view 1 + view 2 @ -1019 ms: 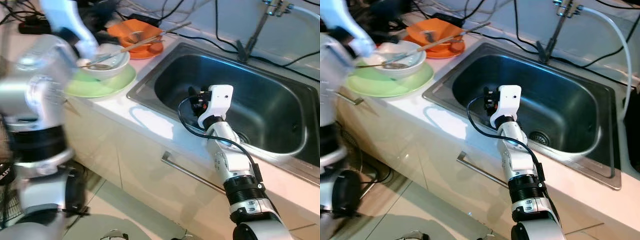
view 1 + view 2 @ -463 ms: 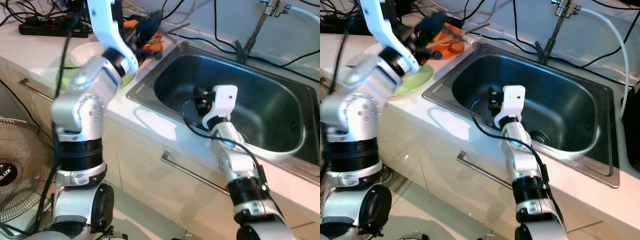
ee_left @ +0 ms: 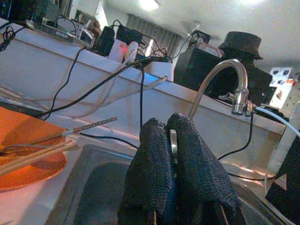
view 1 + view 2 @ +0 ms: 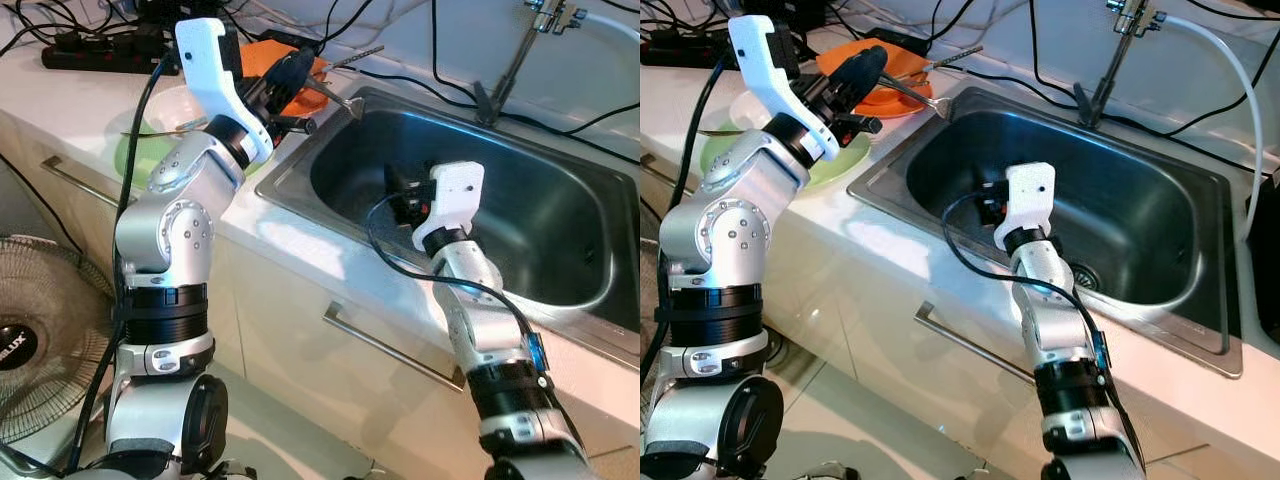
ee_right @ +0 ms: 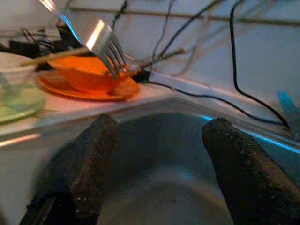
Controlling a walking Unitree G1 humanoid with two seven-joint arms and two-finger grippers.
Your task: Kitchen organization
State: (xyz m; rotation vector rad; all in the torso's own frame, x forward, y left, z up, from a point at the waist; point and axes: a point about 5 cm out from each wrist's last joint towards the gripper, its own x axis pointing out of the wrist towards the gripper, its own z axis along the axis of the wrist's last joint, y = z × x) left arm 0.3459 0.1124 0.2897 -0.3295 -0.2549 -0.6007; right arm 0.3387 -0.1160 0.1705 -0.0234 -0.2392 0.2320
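Swung over from the green plate (image 4: 830,165), the left gripper (image 4: 290,75) now pinches a metal fork (image 4: 912,95) above the sink (image 4: 560,300) edge. Seen from the right wrist, its shiny tines sit before the orange bowl (image 5: 82,75); the right gripper (image 5: 164,154) hangs spread, holding nothing.

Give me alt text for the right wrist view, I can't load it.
A silver fork hangs tines-down over the far left corner of the steel sink, in front of an orange bowl on an orange plate. The right pincer is open above the basin, its two black fingers spread wide. Cables run along the wall behind.
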